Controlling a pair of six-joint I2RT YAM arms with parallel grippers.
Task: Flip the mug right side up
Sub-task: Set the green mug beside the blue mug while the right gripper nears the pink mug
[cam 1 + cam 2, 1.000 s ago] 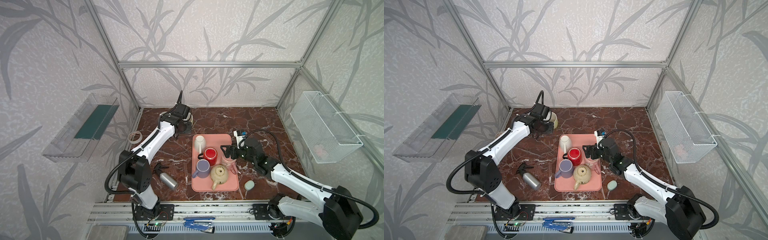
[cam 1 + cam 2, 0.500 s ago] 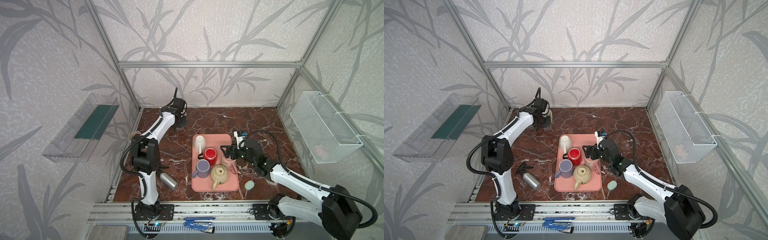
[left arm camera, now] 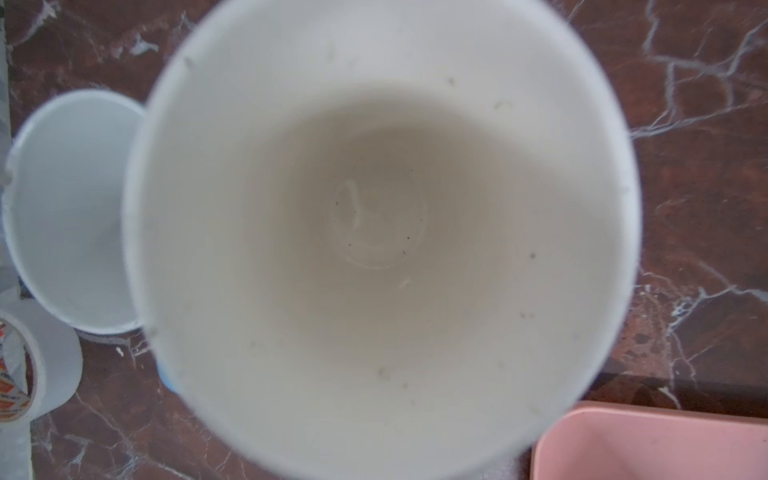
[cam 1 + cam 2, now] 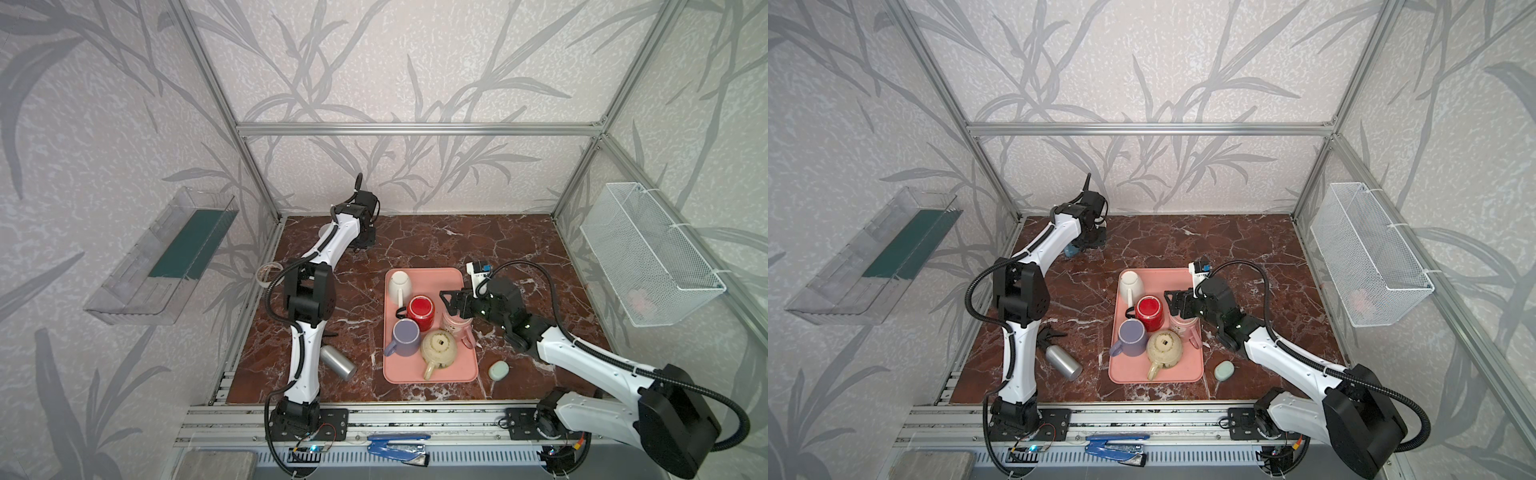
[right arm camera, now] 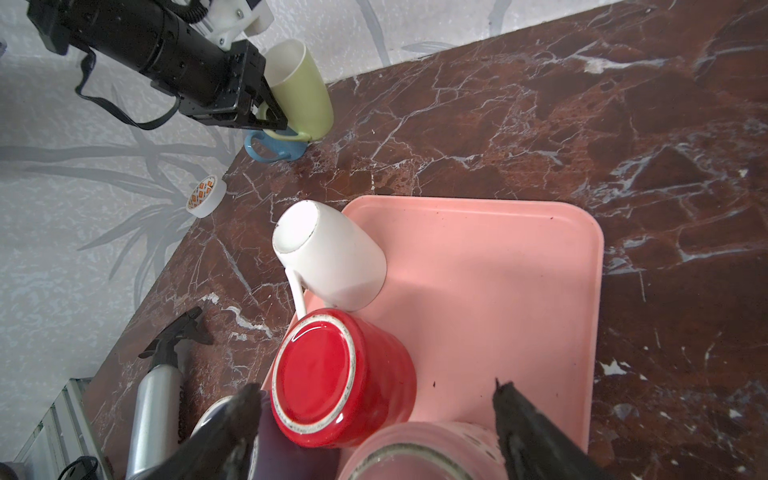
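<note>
Right wrist view: the left gripper [image 5: 272,118] is clamped on the handle of the yellow mug [image 5: 299,87]. The mug is mouth up in the back left corner of the table [image 5: 540,104], close to the wall, with a blue mug [image 5: 278,149] just beside it. A tape roll [image 5: 205,195] lies near the left edge. Bare red-brown marble with white veins runs from that corner to the pink tray [image 5: 519,291], whose far right part is bare inside a low, rounded rim. The right gripper [image 5: 376,386] is spread wide, with black fingers [image 5: 232,432] on either side of the pink mug [image 5: 415,453] and a gap showing on one side. A glossy red mug [image 5: 345,374], base up with a pale ring, touches a smooth white mug [image 5: 332,257] at the tray's edge. Left wrist view looks straight down into the yellow mug's speckled off-white inside.
</note>
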